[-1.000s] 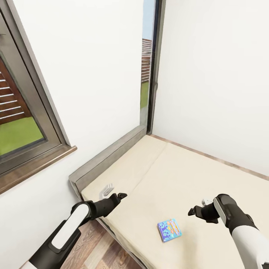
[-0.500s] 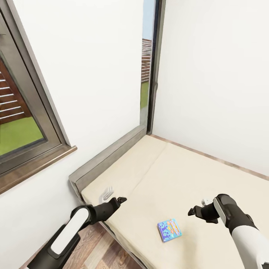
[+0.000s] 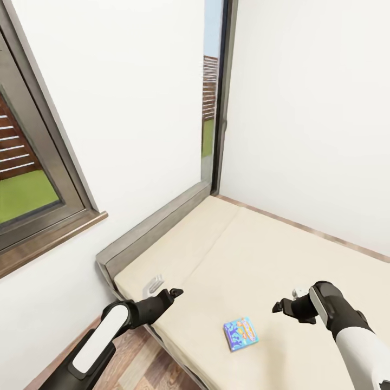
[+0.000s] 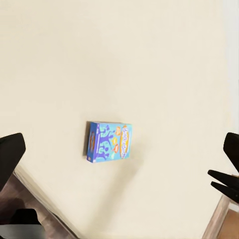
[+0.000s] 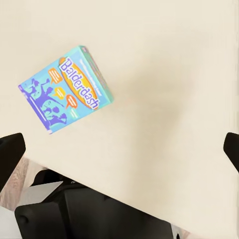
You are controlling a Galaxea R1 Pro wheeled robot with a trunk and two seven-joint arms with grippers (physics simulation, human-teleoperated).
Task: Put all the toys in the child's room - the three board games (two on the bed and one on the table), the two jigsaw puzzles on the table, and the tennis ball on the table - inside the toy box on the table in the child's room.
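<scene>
White walls (image 3: pixel 141 108) meet in a corner at the far end of the child's room, with a dark-framed window (image 3: pixel 32 179) on the left wall and a tall narrow grey-framed window (image 3: pixel 215 108) in the corner itself, grass and a slatted fence showing through both. Below them lies the bed (image 3: pixel 260 260), its beige mattress in two sections with a seam running toward the corner, a grey headboard (image 3: pixel 154 222) along the left wall, and a strip of wood-plank floor (image 3: pixel 141 363) at its near edge.

The left arm reaches from the floor side, and the left gripper (image 3: pixel 172 293) hangs over the mattress edge near a small white part by the headboard. The right gripper (image 3: pixel 279 306) hangs over the mattress further right. In the head view neither set of jaws can be judged; each wrist view shows its two dark fingertips at opposite edges of the picture, so both jaws stand wide with nothing between them.

Between and nearer than the two grippers, apart from both, the blue board game (image 3: pixel 241 333) lies flat on the mattress. The head view gives only a blue box with orange marks. The left wrist view (image 4: pixel 110 142) shows it small and well apart from the fingertips; the right wrist view (image 5: pixel 65 88) brings it close enough to read "Balderdash" on the lid.
</scene>
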